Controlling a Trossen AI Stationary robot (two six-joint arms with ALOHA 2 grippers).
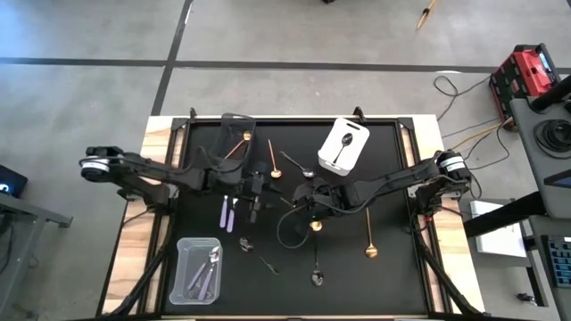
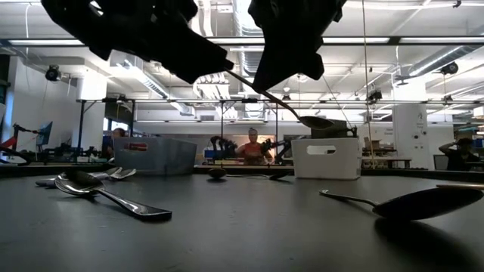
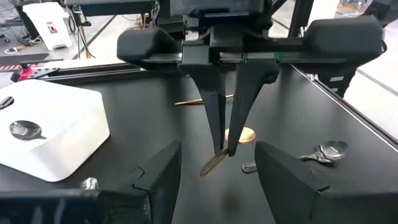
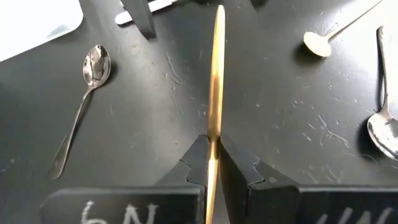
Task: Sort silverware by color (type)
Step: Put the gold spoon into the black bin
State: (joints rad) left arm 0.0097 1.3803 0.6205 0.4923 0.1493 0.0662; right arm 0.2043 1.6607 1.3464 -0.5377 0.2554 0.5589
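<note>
Here, right tool (image 4: pixel 213 163) pinches gold spoon (image 4: pixel 215 81) by its handle.

Two dark arm masses hang from the top edge, above the dark surface (image 2: pixel 242 234). A slim spoon (image 2: pixel 283 106) slants in the air below them, its bowl down toward the white bin (image 2: pixel 327 158). A clear bin (image 2: pixel 155 155) stands farther along the surface. A dark spoon (image 2: pixel 113 195) lies near on one side, another dark spoon (image 2: pixel 412 202) on the other, a small spoon (image 2: pixel 219 174) far back. Person (image 2: pixel 251 145) in the room behind.
</note>
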